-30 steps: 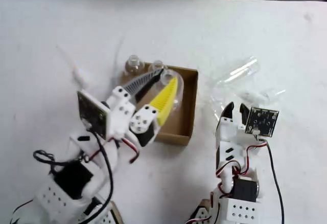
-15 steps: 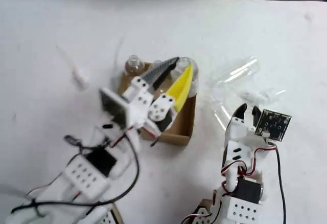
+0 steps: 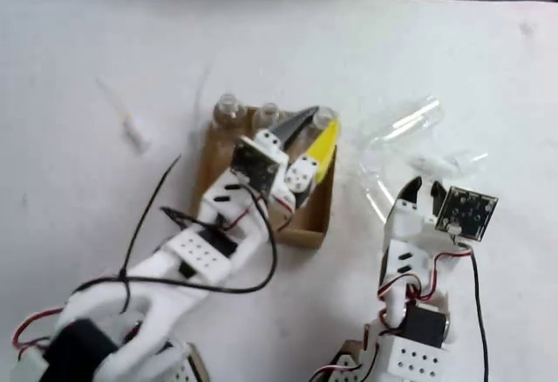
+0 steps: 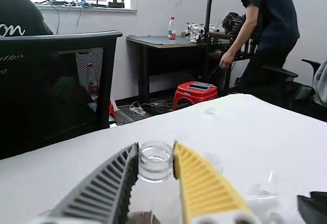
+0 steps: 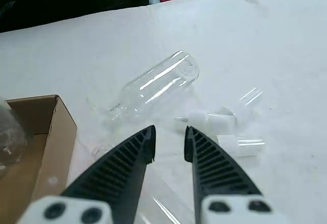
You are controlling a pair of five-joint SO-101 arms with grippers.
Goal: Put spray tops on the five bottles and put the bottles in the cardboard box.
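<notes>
Standing at the far right corner of the cardboard box (image 3: 324, 203), the left gripper (image 3: 321, 120) has an uncapped bottle (image 4: 155, 161) pinched by the neck between its grey and yellow fingers. Wide bare table (image 3: 436, 59) lies beyond. Two more bottles (image 3: 228, 107) stand along the box's far edge. A second ago this arm sat further back, over the box's middle. The right gripper (image 5: 168, 134) hangs empty, fingers slightly apart, near a loose bottle (image 5: 153, 86) lying flat and a spray top (image 5: 214, 120). The held bottle's body is hidden beneath the fingers.
</notes>
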